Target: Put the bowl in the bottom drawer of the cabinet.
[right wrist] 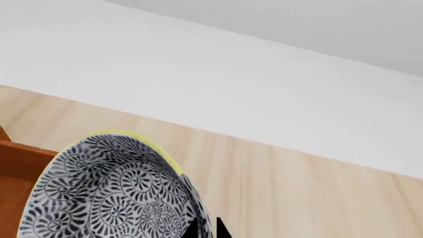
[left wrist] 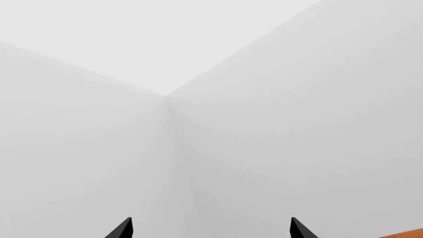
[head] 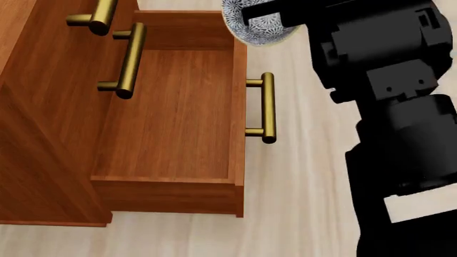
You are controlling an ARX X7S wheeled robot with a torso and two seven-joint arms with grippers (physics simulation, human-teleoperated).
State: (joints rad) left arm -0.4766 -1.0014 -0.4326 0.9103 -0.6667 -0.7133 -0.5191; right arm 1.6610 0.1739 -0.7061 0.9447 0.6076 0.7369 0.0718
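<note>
My right fingers (right wrist: 205, 229) are gripping the bowl (right wrist: 112, 193) beside the open bottom drawer (head: 171, 123), needing lowering inside; left fingers (left wrist: 211, 229) are spread, empty.

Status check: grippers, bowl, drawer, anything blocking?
Right gripper shut on the bowl, held above the bottom drawer's far edge. Left gripper open, empty, facing a wall. Bottom drawer open, empty; nothing blocking.

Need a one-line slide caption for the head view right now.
Right arm holds the bowl near the far corner of the cabinet's open, empty bottom drawer.
</note>
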